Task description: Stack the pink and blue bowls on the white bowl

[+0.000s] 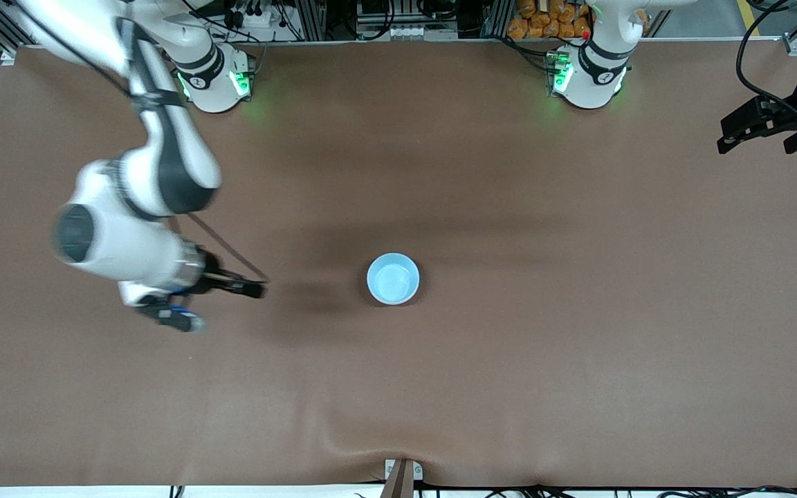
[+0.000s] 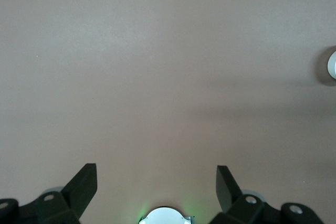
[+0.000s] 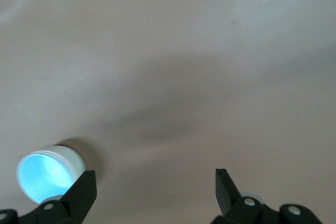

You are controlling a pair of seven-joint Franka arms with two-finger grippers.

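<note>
One stack of bowls stands in the middle of the table. The light blue bowl point(image 1: 393, 278) is on top and is seen from above. In the right wrist view the blue bowl point(image 3: 42, 176) sits inside a bowl with a white outer wall, the white bowl point(image 3: 73, 157). The pink bowl is hidden. My right gripper point(image 1: 245, 285) is open and empty, high over the bare table, beside the stack toward the right arm's end; it also shows in the right wrist view point(image 3: 155, 181). My left gripper point(image 1: 751, 135) is open and empty and waits over the left arm's end of the table; it also shows in the left wrist view point(image 2: 156, 176).
The brown table cover point(image 1: 509, 360) has a raised fold at the edge nearest the front camera. The arm bases point(image 1: 213, 83) stand along the edge farthest from the front camera. A pale round thing point(image 2: 332, 66) shows at the edge of the left wrist view.
</note>
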